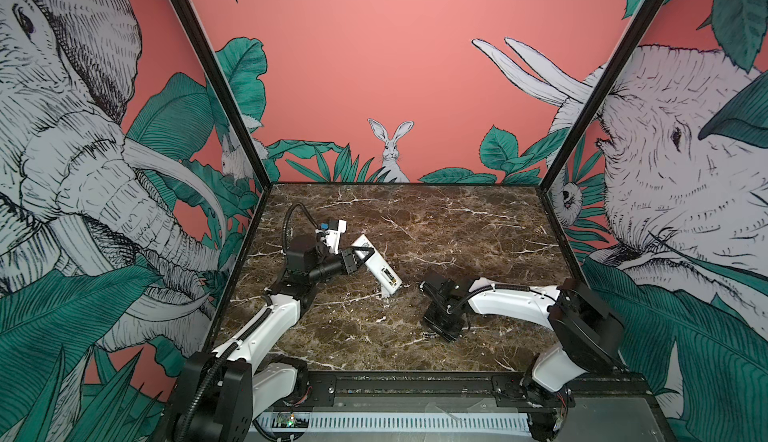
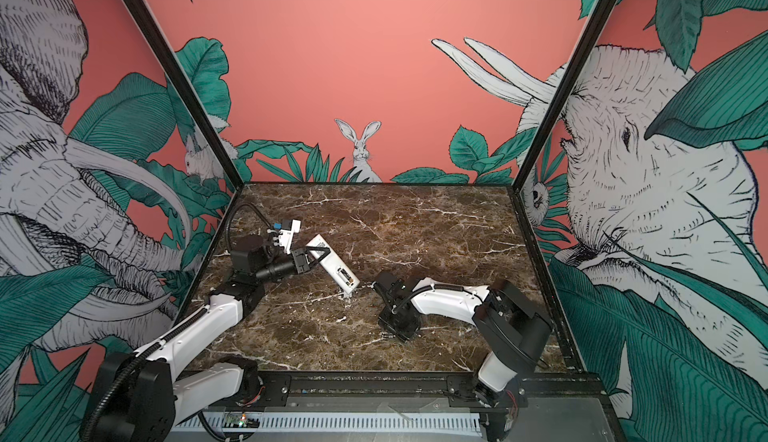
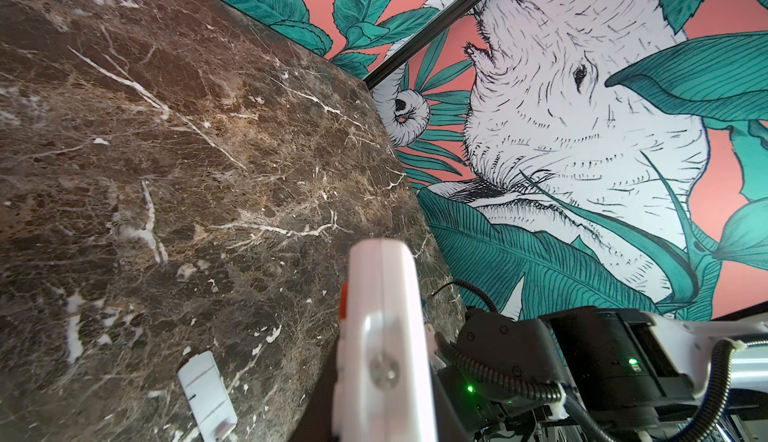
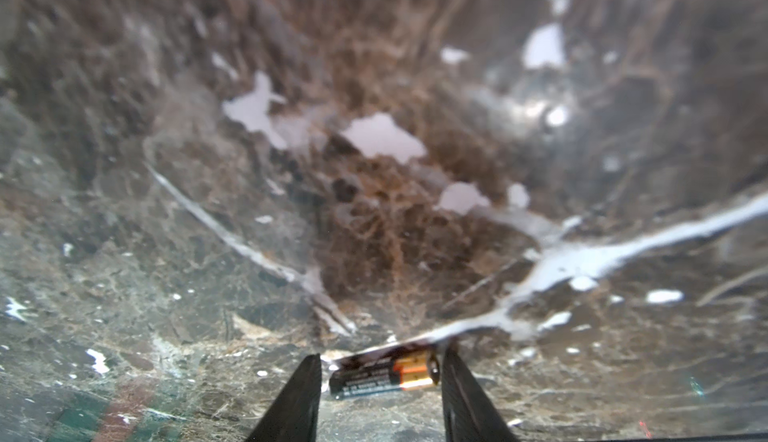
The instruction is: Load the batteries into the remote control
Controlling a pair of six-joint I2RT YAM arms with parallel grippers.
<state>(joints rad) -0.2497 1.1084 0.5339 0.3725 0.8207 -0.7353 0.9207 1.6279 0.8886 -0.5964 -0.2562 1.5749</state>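
A battery [image 4: 384, 375] lies flat on the table [image 1: 457, 228] between the two dark fingers [image 4: 299, 394] of the right tool [image 4: 380, 357]. That tool is released, its jaws straddling the battery, with a gap plain at the black end. The battery is a small cylinder, black with a copper band. The left tool [image 1: 362, 256] is clenched on the remote control [image 1: 380, 267], a slim white plastic bar tilted over the brown veined marble. What fills its open compartment is too small to tell. A flat white cover [image 3: 208, 394] lies beside it. The left wrist view shows the remote blurred and cut off.
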